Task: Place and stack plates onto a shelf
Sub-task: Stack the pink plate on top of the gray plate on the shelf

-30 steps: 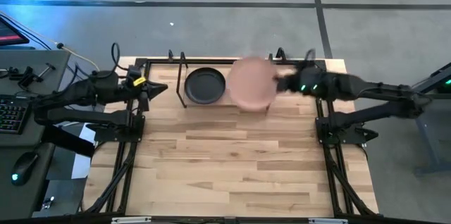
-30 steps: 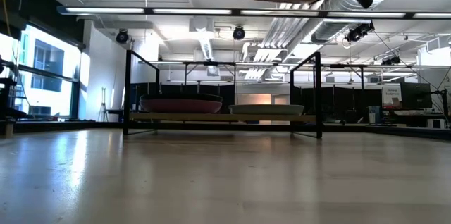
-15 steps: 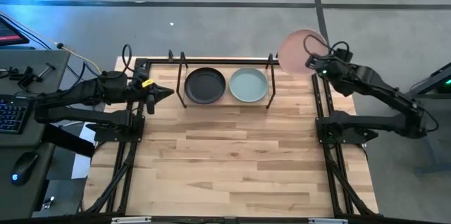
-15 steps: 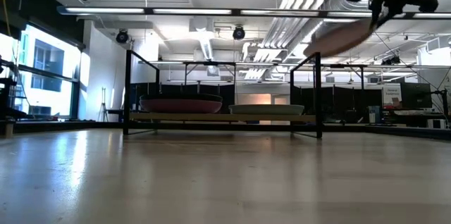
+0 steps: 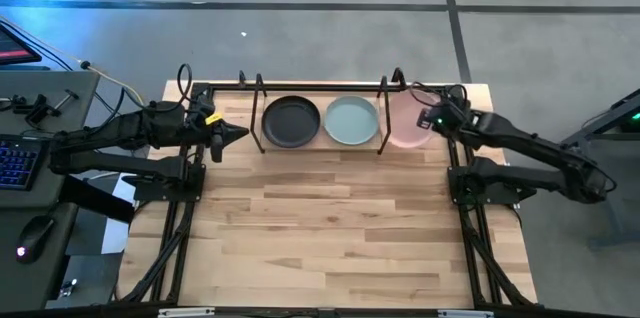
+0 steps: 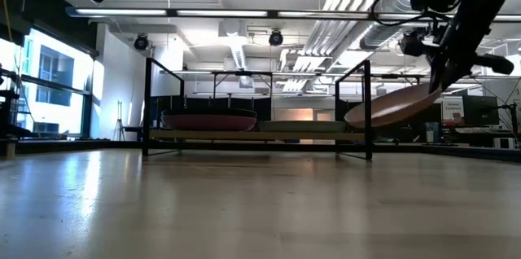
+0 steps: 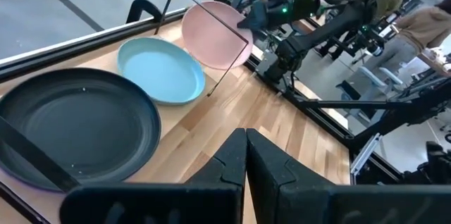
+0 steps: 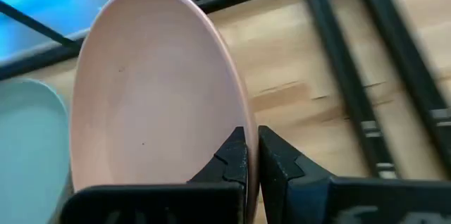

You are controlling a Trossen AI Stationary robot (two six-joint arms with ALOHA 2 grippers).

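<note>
The pale pink plate (image 5: 405, 118) hangs tilted just right of the shelf's (image 6: 252, 135) right end, in my right gripper (image 5: 432, 118), which is shut on it. The black plate (image 5: 291, 122) lies on the purple plate (image 6: 209, 120) on the shelf's left half. The pale blue-green plate (image 5: 352, 121) lies flat on the right half. My left gripper (image 5: 225, 130) is shut and hovers left of the shelf, touching nothing. My right gripper pinches the pink plate's rim (image 8: 239, 122) between its two fingers (image 8: 236, 155), on the side away from the shelf. The fingers come from the table's right, slanting down. The plate (image 6: 399, 106) is off the table and tilted, its low edge (image 6: 352, 118) toward the shelf's board.
A larger black metal frame (image 5: 215, 88) runs along the table's far edge and stands around the shelf, with upright posts (image 6: 368, 108) at its ends. Bare wooden tabletop (image 5: 330, 228) lies toward the near edge. People and equipment show beyond the table in the left wrist view.
My right gripper has carried the pink plate from high above the blue-green plate out toward the table's far right corner. It has then come down and back beside the shelf's right end. The plate has gone from level to tilted, its low edge toward the shelf.
</note>
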